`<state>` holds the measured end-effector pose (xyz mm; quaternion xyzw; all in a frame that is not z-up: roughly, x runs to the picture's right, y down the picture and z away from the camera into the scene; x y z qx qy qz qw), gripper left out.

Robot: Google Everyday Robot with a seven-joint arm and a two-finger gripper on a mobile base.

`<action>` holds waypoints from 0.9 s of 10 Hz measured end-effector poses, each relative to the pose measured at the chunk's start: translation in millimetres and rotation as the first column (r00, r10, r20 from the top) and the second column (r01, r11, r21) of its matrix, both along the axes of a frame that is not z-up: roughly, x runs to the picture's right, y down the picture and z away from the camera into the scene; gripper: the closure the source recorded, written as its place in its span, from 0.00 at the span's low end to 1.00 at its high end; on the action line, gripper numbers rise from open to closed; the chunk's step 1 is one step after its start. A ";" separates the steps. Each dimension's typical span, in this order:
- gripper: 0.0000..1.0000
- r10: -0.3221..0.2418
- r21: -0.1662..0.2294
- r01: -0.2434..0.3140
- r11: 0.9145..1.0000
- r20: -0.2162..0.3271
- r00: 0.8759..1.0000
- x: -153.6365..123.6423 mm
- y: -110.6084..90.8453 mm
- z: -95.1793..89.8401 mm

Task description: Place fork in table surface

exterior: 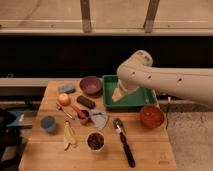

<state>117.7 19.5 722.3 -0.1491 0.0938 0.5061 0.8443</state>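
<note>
Over the left side of the green tray (141,100) on your worktop (155,147), the hand (118,94) hangs low; whether it grips anything, you cannot tell.

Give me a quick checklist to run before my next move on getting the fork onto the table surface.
1. Tool position: the tool hangs over the green rectangular tray, not over bare wood. Not ok for a release.
2. Thin silvery-grey metal fork in the tool: it cannot be made out there. Cannot tell.
3. Free landing spot: the light tan wooden plank tabletop is bare at its front right corner. Ok.
4. Path to that spot: the round red-brown bowl sits between tray and corner. Not ok for a low sweep.
5. Spacing at the spot: the long black-handled utensil lies to its left, apart. Ok.
</note>
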 end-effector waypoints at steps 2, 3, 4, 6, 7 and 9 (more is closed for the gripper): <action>0.20 0.007 -0.022 -0.006 1.000 0.015 1.000 3.4 5.4 4.3; 0.20 0.001 -0.030 0.000 1.000 0.034 0.999 1.9 10.5 9.3; 0.20 -0.014 -0.035 0.016 0.999 0.066 0.998 -10.0 12.4 14.2; 0.20 -0.054 -0.038 0.058 0.998 0.109 0.993 -41.1 8.6 21.8; 0.20 -0.086 -0.035 0.091 0.995 0.141 0.986 -66.9 4.4 27.9; 0.20 -0.131 -0.029 0.139 0.990 0.190 0.973 -104.8 0.2 36.2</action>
